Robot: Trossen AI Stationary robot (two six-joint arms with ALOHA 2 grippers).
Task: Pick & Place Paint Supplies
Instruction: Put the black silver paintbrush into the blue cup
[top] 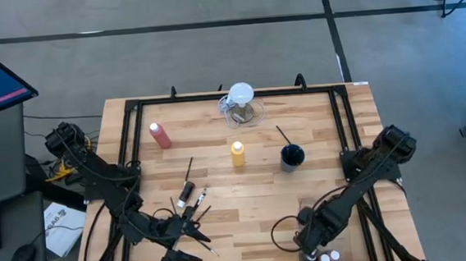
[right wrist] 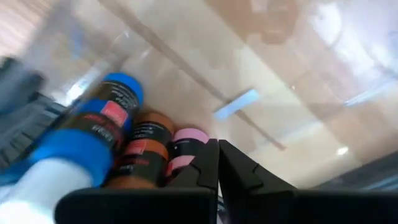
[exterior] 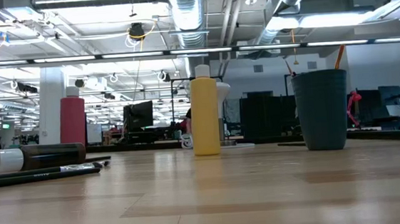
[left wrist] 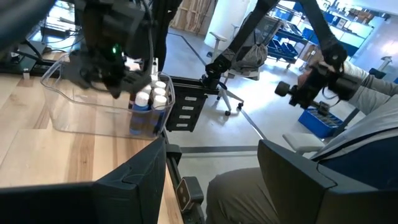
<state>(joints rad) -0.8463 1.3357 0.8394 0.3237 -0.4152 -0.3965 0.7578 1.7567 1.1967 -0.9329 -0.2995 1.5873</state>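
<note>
Wood underneath. Saw the left gripper (top: 189, 231) open and empty at the near edge. Found thin dark paintbrushes (top: 190, 168) just beyond it, lying long-ways toward the far edge. Saw the right gripper (top: 313, 242) shut, empty, farther off.

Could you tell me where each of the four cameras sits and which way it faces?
High view: above, looking straight down on the table; both arms show.
Low view: at tabletop height, looking level past the yellow bottle into the room; no arm shows.
Left wrist view: looks over the table edge at the clear bin; the left arm's own fingers show.
Right wrist view: looks down into the bin; shut right gripper shows.
Shared: both wrist views show the bin's small bottles.
</note>
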